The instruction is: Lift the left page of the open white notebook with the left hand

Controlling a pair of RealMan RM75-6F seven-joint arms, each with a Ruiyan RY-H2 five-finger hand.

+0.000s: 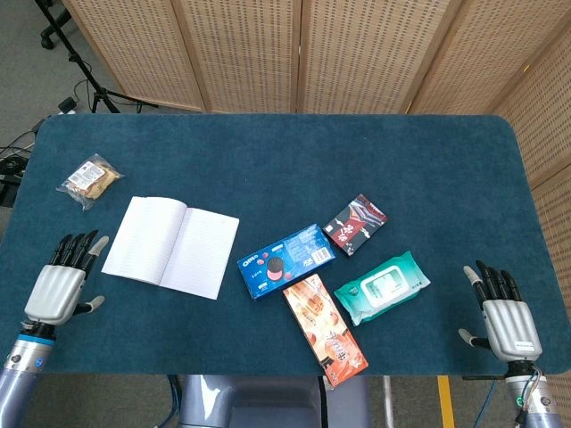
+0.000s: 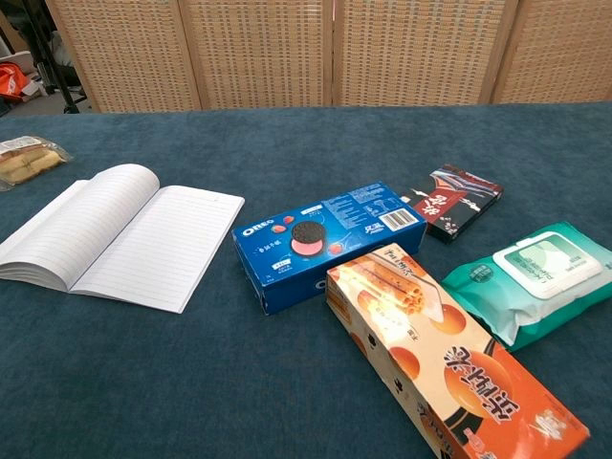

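White notebook open flat, left half of table, pages up. Left hand near-left of notebook, apart from it, fingers extended, empty. Right hand near-right edge, fingers spread, empty.
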